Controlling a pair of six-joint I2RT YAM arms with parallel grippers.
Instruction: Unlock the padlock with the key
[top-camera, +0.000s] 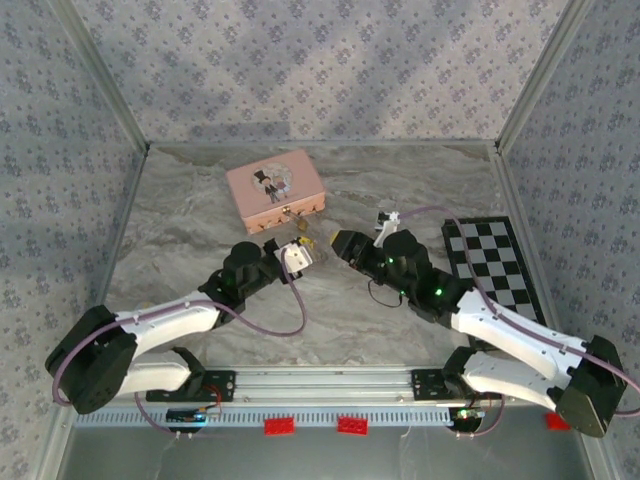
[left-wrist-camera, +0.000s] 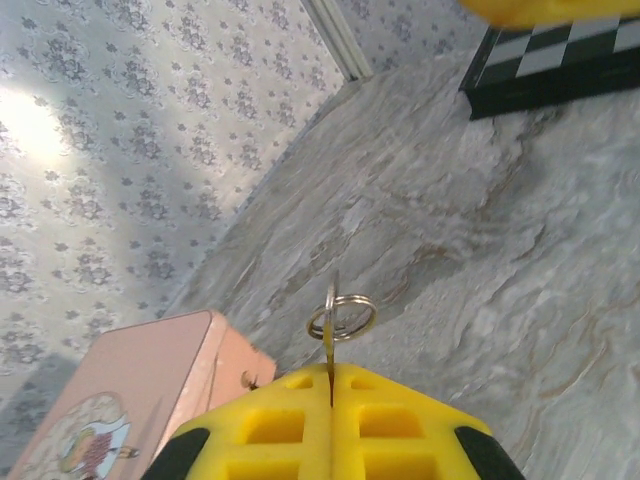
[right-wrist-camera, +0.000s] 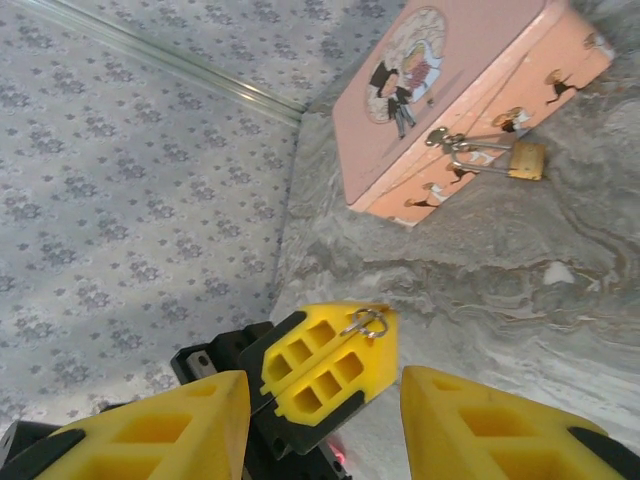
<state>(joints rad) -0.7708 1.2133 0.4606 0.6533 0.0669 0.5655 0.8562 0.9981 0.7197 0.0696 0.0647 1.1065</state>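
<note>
The key (left-wrist-camera: 331, 345) stands pinched edge-on between my left gripper's (left-wrist-camera: 331, 372) shut yellow fingers, its ring (left-wrist-camera: 342, 318) sticking out past the tips. In the right wrist view the same ring (right-wrist-camera: 367, 322) shows at the tip of the left gripper (right-wrist-camera: 322, 365). My right gripper (right-wrist-camera: 325, 425) faces it with its jaws open and nothing held. The small brass padlock (right-wrist-camera: 527, 160) hangs by its thin shackle from the clasp of the pink box (right-wrist-camera: 450, 90). From above, both grippers, left (top-camera: 304, 243) and right (top-camera: 337, 239), meet just in front of the padlock (top-camera: 293, 214).
The pink picture-lidded box (top-camera: 275, 190) sits at the back middle of the marble-patterned table. A black-and-white checkerboard (top-camera: 495, 262) lies at the right. Patterned walls close in the left, back and right sides.
</note>
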